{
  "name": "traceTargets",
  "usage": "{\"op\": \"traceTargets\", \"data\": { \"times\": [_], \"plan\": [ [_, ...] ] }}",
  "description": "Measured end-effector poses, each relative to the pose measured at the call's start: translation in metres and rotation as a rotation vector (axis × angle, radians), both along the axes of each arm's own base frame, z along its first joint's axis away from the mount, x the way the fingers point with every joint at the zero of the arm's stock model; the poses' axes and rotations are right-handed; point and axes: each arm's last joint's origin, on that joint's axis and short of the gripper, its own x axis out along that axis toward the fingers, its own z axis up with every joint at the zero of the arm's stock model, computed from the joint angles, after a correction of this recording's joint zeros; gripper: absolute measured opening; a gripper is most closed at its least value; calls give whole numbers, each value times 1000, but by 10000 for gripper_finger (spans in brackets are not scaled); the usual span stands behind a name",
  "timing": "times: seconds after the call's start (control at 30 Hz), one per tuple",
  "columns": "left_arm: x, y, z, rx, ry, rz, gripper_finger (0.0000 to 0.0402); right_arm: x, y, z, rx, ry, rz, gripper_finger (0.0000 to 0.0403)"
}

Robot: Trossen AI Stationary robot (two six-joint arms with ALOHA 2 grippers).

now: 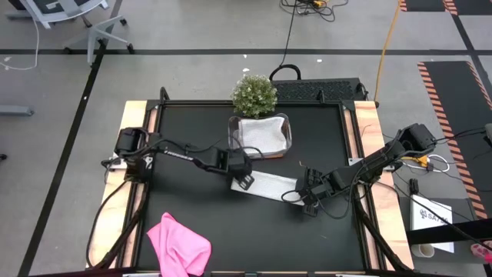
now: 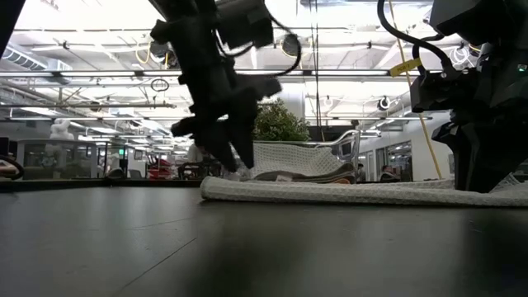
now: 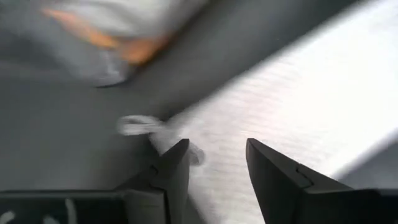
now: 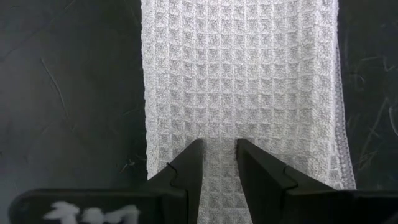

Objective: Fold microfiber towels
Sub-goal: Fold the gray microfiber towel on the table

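clear tub (image 1: 287, 140), grey towel (image 1: 260, 132) inside

This is a robotics lab or open industrial workspace. A black-topped table (image 1: 192, 200) with a wood border stands on a grey floor crossed by dark tape lines (image 1: 231, 52), with orange-and-black hazard striping (image 1: 446, 92), loose cables (image 1: 288, 35) and an office chair base (image 1: 100, 35). Across the table, long ceiling light strips (image 2: 99, 33) and glass partitions (image 2: 74, 157) show.
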Motion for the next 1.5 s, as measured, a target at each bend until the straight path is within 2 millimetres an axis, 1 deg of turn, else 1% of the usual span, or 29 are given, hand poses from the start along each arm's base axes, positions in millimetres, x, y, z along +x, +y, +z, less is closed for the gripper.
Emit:
{"op": "traceTargets", "data": {
  "times": [0.1,0.23,0.43,0.6,0.7,0.8,0.93,1.07,1.17,1.33,1.5],
  "plan": [
    [1,-17,1,39,-16,-108,157,0,0,0,0,1,0,93],
    [-4,-38,0,113,8,-149,152,0,0,0,14,8,5,93],
    [-8,-59,-5,129,26,-158,152,-5,7,0,81,56,58,93],
    [-8,-72,-20,95,52,-120,152,-12,9,8,108,43,85,93],
    [-7,-79,-31,70,70,-129,152,-14,7,17,126,-8,76,93],
    [-6,-84,-36,37,75,-130,152,-16,4,28,136,-59,44,93],
    [-7,-91,-35,23,54,-120,152,-21,0,44,150,-160,1,93],
    [-7,-100,-26,-3,-7,-148,152,-31,-5,54,157,-184,-53,93],
    [-4,-106,-19,-18,-70,-165,152,-39,-9,57,166,-157,-105,93],
    [-5,-113,-18,-2,-100,-164,152,-46,-13,60,188,-135,-178,93],
    [-4,-109,-18,59,-99,-157,152,-48,-14,60,181,-118,-185,93]
  ]
}}
